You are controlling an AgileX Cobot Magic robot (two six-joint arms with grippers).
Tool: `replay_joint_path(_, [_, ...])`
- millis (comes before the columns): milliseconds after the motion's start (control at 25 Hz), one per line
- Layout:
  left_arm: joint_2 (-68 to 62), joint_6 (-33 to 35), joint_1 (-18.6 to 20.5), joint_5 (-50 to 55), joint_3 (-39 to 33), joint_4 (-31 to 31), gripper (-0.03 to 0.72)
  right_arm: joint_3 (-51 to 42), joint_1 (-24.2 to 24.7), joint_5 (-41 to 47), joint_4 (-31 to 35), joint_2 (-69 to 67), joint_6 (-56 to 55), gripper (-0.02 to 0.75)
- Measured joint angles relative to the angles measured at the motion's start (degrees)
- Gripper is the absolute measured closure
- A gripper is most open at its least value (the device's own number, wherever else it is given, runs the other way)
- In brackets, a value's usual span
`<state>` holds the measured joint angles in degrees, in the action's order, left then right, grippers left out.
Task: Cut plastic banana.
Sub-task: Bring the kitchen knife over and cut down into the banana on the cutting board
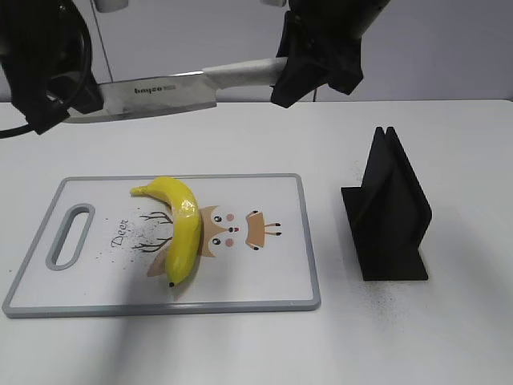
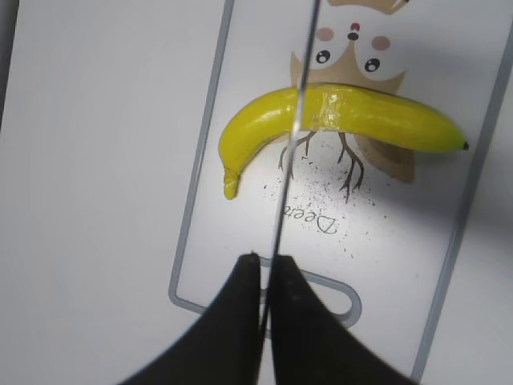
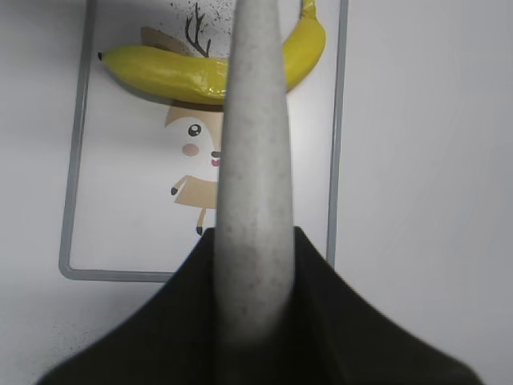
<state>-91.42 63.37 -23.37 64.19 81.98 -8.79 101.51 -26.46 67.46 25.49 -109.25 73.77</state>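
The plastic banana lies whole on the white cutting board, curved, over the deer print. A knife is held level, high above the board: its steel blade points left and its grey speckled handle points right. My left gripper is shut on the blade's tip end. My right gripper is shut on the handle. In the left wrist view the blade crosses over the banana and runs between the jaws. In the right wrist view the handle sits between the jaws, above the banana.
A black knife stand stands on the white table to the right of the board. The board has a grey rim and a handle slot at its left end. Small dark specks lie on the board and the table.
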Motion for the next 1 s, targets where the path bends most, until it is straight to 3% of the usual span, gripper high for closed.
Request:
replay_joint_path(360, [-8.28,-0.75,0.10,-3.05,-0.67,-0.94,0.673,-2.95,0.31,-2.10,-2.85,-6.57,-1.01,0.576])
replay_joint_path(680, [-18.20,-0.56,0.06,-19.79,-12.68,-3.99,0.668,-12.16,0.13,-12.58,-3.60,-15.98,-0.44,0.574])
replay_joint_path(1000, [-18.32,-0.36,0.00,-20.10,-12.68,-4.06,0.668,-11.27,0.26,-11.95,-3.73,-16.63,-0.17,0.574])
